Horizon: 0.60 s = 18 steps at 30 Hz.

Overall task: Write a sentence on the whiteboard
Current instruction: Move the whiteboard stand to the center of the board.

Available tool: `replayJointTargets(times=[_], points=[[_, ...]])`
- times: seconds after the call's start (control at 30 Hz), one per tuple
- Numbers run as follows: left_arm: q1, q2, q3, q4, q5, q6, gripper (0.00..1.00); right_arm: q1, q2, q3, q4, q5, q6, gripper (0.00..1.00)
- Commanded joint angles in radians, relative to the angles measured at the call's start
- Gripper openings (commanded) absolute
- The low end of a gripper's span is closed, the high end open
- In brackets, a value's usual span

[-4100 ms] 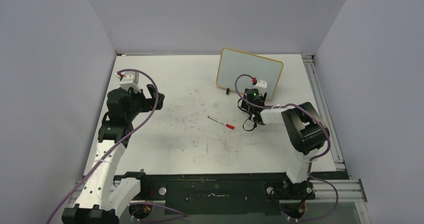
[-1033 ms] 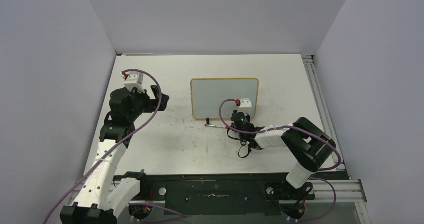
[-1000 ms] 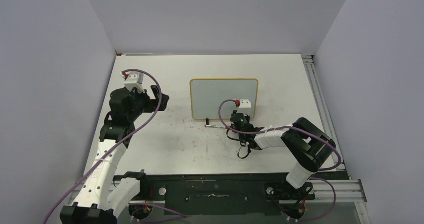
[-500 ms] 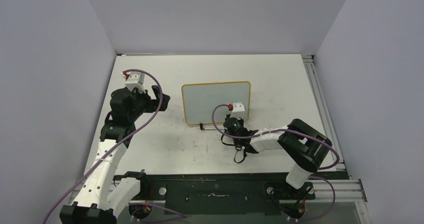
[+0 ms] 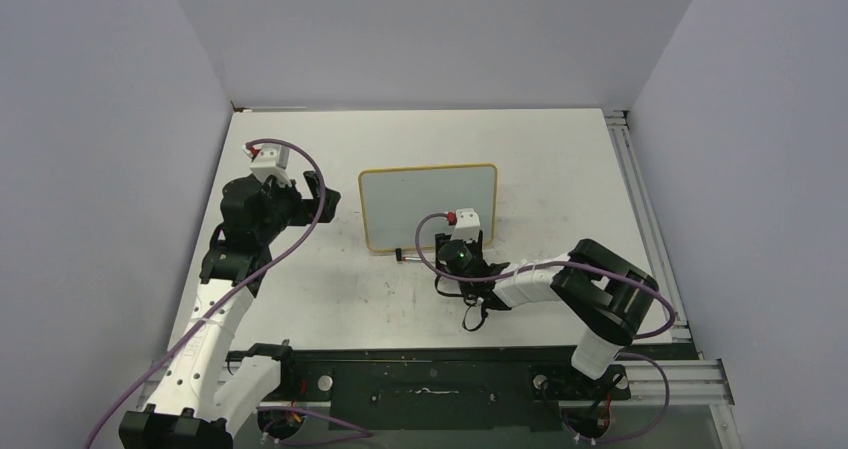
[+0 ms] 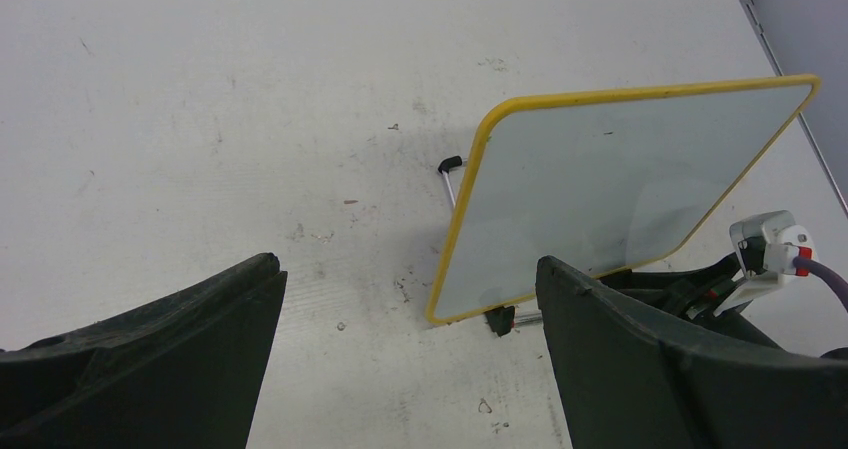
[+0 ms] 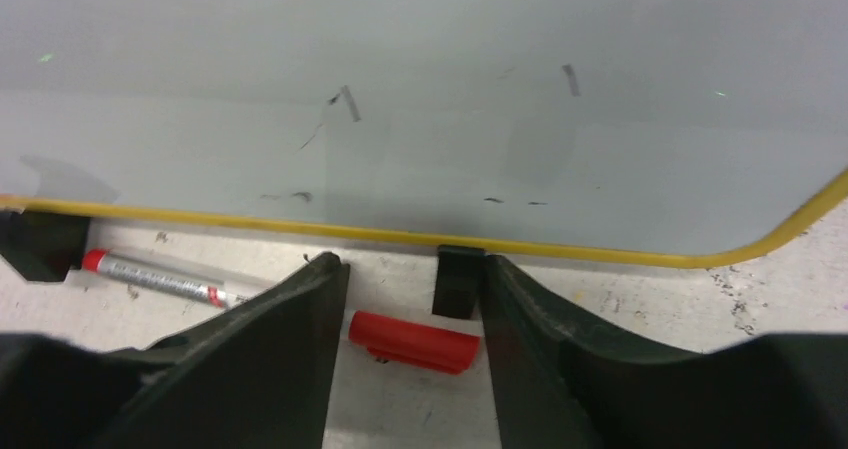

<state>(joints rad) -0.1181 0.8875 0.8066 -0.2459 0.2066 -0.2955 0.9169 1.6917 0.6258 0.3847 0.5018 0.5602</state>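
Note:
The whiteboard [image 5: 428,204], pale grey face in a yellow frame, stands upright near the middle of the table. It also shows in the left wrist view [image 6: 620,179] and the right wrist view [image 7: 420,89]. Its face carries only a few faint dark marks; the red sentence does not show. My right gripper [image 5: 470,247] [image 7: 410,274] is open, low at the board's bottom edge, its fingers either side of a marker's red cap [image 7: 413,341], the right finger beside a black foot [image 7: 460,281]. The marker [image 7: 150,277] [image 5: 405,256] lies along the board's base. My left gripper [image 5: 318,194] [image 6: 408,269] is open and empty, left of the board.
Grey walls enclose the white table [image 5: 300,289] on three sides. A metal rail [image 5: 640,199] runs along the right edge. The board's second black foot [image 7: 40,244] and its wire prop [image 6: 450,169] touch the table. The tabletop bears faint scribble marks [image 6: 320,234].
The whiteboard has moved from the back right to the middle of the table and turned square to me, my right gripper moving left with it. The marker now lies against its base.

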Motion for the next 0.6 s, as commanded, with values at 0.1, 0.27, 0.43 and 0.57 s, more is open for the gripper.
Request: replayJointTargets(times=[0.1,0.27,0.43,0.57], points=[[-0.016,-0.006,0.006,0.024,-0.019,0.016,0.96,0.019,-0.092,0.004,-0.081,-0.01,0.02,0.65],[-0.024,-0.01,0.005,0.018,-0.036,0.022,0.96,0.019,-0.192,-0.02,-0.147,0.008,0.027,0.72],[-0.033,-0.013,0.002,0.015,-0.047,0.028,0.96,0.018,-0.323,-0.035,-0.233,-0.052,-0.034,0.77],[-0.038,-0.016,-0.001,0.008,-0.057,0.033,0.96,0.019,-0.393,0.009,-0.307,-0.207,-0.144,0.74]])
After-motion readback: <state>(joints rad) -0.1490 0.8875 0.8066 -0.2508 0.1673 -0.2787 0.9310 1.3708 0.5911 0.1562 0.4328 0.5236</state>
